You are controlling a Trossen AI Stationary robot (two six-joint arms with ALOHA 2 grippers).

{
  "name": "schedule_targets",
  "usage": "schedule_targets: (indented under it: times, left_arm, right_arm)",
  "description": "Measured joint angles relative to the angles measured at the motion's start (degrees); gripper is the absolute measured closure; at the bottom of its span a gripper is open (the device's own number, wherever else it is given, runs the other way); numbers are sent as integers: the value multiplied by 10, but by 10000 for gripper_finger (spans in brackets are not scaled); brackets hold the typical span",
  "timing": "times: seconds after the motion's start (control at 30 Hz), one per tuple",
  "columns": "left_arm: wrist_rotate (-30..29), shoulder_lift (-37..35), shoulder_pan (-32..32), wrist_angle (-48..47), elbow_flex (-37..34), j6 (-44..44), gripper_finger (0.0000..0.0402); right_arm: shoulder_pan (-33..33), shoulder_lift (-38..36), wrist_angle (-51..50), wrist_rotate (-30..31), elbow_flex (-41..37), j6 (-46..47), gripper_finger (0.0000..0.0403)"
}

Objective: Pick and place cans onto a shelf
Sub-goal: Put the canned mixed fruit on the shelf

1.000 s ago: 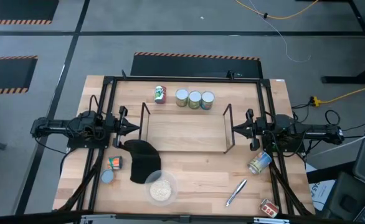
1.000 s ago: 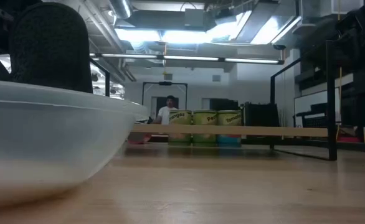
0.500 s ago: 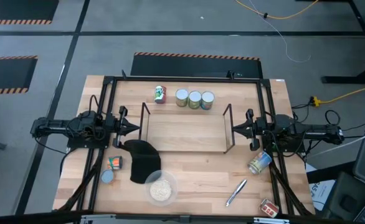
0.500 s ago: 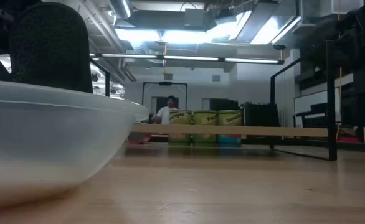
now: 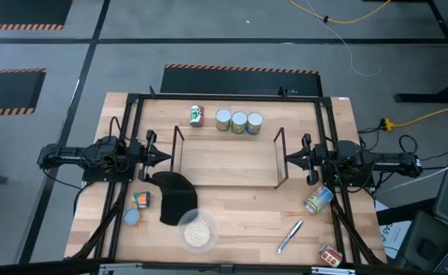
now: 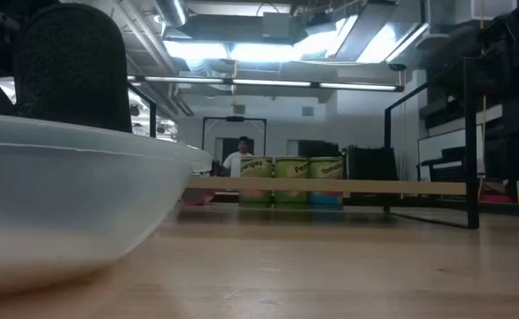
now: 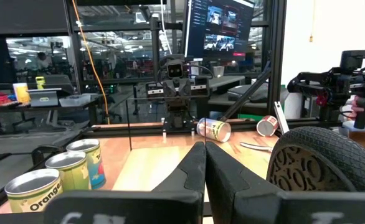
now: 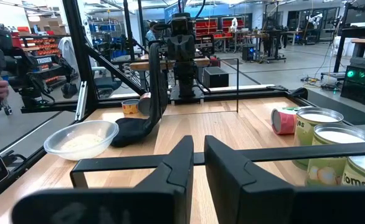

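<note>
High view shows left tool [image 5: 165,158] pressed together and right tool [image 5: 287,158] slightly apart, both empty, flanking the shelf [image 5: 225,163] on the worktop [image 5: 239,218].

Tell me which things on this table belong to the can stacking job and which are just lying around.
Job: three upright cans, tipped can behind the shelf, can near right arm, corner can, two cans at left, shelf.

Lying about: bowl of grains, pen, black curved object.

Three upright cans: green-yellow labels, pale tops. Shelf [image 5: 225,162]: light wood boards, black wire frame. Bowl [image 5: 198,231]: clear, pale grains. Pen [image 5: 290,235]: silver. Floor hazard stripes: orange-black.
</note>
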Motion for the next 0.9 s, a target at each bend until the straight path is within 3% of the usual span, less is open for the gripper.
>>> schedule_targets:
  times: [0.2,0.37,0.7,0.9]
  left_arm:
    - [-9,0,0,9,0,0,401]
    - [-76,0,0,48,0,-19,393]
    - [-161,0,0,168,0,-65,297]
    - [-174,0,0,170,14,-66,246]
  right_arm:
    - [0,0,0,0,0,0,357]
    - [0,0,0,0,0,0,357]
    - [0,0,0,0,0,-1,357]
    - [0,0,0,0,0,-2,357]
